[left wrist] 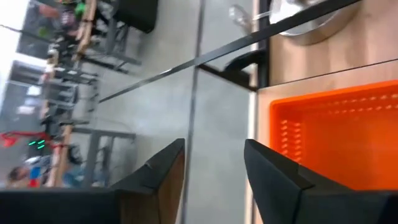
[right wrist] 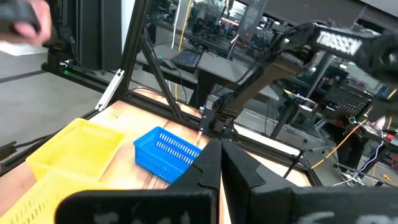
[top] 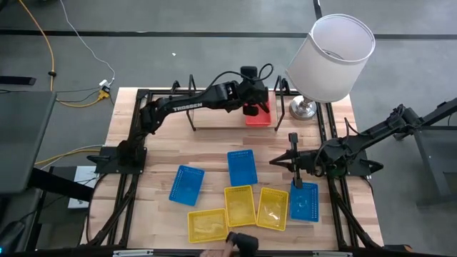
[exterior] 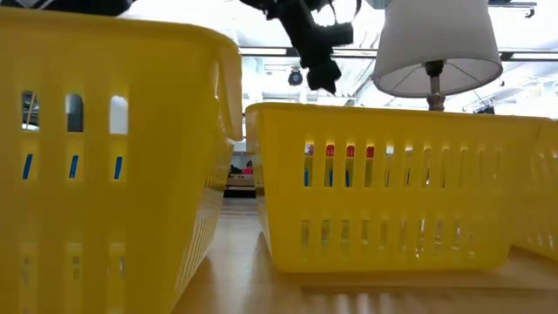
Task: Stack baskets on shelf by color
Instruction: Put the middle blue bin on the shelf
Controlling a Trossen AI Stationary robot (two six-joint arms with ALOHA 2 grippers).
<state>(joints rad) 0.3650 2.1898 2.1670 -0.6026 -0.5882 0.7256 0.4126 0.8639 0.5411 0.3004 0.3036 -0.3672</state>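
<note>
My left gripper (top: 251,108) (left wrist: 214,146) hangs open over the shelf (top: 191,118) at the table's far edge. It is just beside a red basket (top: 259,118) (left wrist: 336,137) that rests on the shelf board, and I see no touch. Three blue baskets (top: 186,184) (top: 242,168) (top: 305,201) and three yellow baskets (top: 207,225) (top: 240,205) (top: 273,208) lie flat on the tabletop. My right gripper (top: 273,161) (right wrist: 219,149) is shut and empty, above the table right of the middle blue basket. I see only one red basket.
A white-shaded lamp (top: 328,57) stands at the far right, next to the shelf's end. At the near edge a person's hand (top: 214,251) holds a black object (top: 243,241). In the low view, yellow baskets (exterior: 392,183) hide most of the table.
</note>
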